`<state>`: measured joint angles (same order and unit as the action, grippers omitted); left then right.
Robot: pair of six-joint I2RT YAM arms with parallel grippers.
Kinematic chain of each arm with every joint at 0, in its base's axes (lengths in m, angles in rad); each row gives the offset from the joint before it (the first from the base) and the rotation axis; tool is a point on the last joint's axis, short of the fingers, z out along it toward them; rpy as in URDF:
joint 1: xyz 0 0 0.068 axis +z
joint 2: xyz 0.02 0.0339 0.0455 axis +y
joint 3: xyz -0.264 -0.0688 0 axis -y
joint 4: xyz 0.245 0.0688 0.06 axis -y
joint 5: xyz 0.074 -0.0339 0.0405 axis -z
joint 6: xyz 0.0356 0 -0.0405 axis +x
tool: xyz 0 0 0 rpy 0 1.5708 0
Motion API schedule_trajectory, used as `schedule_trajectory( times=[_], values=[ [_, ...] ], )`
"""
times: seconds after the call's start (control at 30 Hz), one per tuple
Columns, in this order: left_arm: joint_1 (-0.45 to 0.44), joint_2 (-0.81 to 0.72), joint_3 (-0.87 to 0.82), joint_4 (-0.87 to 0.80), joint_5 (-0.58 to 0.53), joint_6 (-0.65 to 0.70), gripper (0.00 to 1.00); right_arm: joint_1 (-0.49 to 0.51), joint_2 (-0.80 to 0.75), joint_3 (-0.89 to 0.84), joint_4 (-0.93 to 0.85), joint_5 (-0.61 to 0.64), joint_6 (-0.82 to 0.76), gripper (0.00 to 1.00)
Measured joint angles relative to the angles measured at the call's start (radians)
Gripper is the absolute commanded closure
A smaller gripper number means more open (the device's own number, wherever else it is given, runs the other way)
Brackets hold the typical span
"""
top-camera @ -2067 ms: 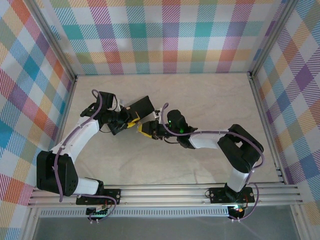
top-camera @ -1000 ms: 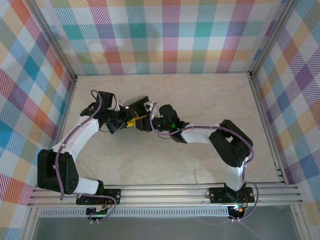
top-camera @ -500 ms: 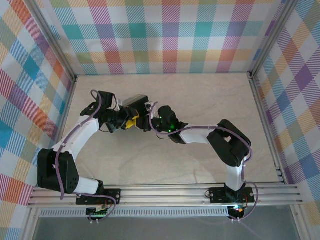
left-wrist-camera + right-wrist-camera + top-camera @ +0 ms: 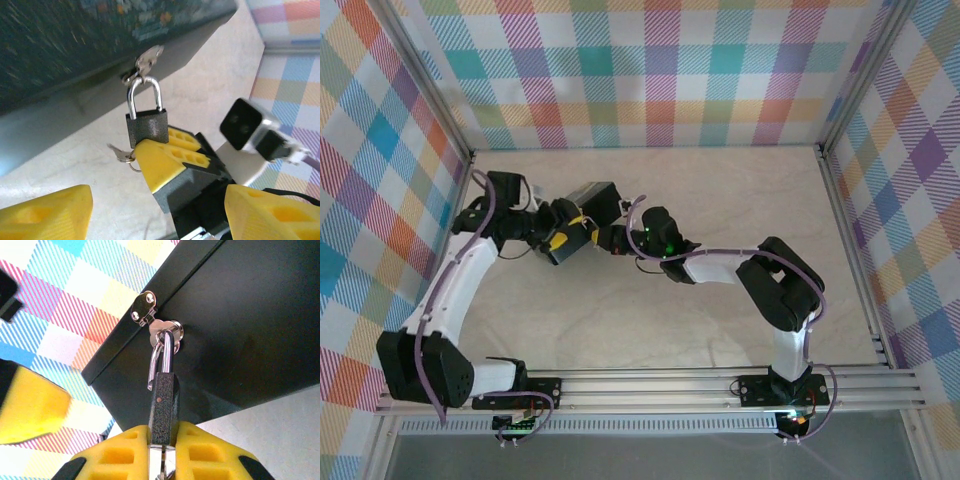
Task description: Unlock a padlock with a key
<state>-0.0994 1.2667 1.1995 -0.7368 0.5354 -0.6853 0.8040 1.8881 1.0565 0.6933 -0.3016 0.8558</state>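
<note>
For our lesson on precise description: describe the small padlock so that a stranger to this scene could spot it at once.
Start at the black box on the pale table. From the silvery hasp on its side hangs a small dark grey padlock, pinched in the yellow-fingered right gripper. Its thin loop shackle sets it apart from the tiny pale key by its base.

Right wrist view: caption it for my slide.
Right gripper clamps the padlock hanging from the black box by its hasp.
</note>
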Motion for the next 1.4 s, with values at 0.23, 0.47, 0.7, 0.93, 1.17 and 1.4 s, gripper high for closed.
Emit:
schedule_trajectory(
  times=[0.23,0.47,0.7,0.93,1.17,1.4],
  values=[
    [0.015,-0.075,0.047,-0.107,-0.241,0.108,0.31,-0.001,-0.029,-0.002,-0.016,-0.025,0.057,0.94],
    [0.016,-0.051,-0.019,-0.106,-0.426,0.182,0.31,-0.010,-0.038,0.004,-0.020,-0.076,0.180,0.93],
    [0.016,-0.041,-0.033,-0.093,-0.479,0.200,0.31,-0.013,-0.052,0.011,-0.053,-0.101,0.256,0.92],
    [0.024,-0.006,0.001,-0.099,-0.520,0.215,0.31,-0.013,-0.090,-0.002,-0.059,-0.108,0.318,0.90],
    [0.041,0.112,0.023,-0.090,-0.525,0.205,0.35,-0.013,-0.103,-0.002,-0.058,-0.141,0.339,0.91],
    [0.042,0.153,0.022,-0.072,-0.429,0.192,0.41,-0.013,-0.189,0.006,-0.249,-0.141,0.266,0.91]
  ],
)
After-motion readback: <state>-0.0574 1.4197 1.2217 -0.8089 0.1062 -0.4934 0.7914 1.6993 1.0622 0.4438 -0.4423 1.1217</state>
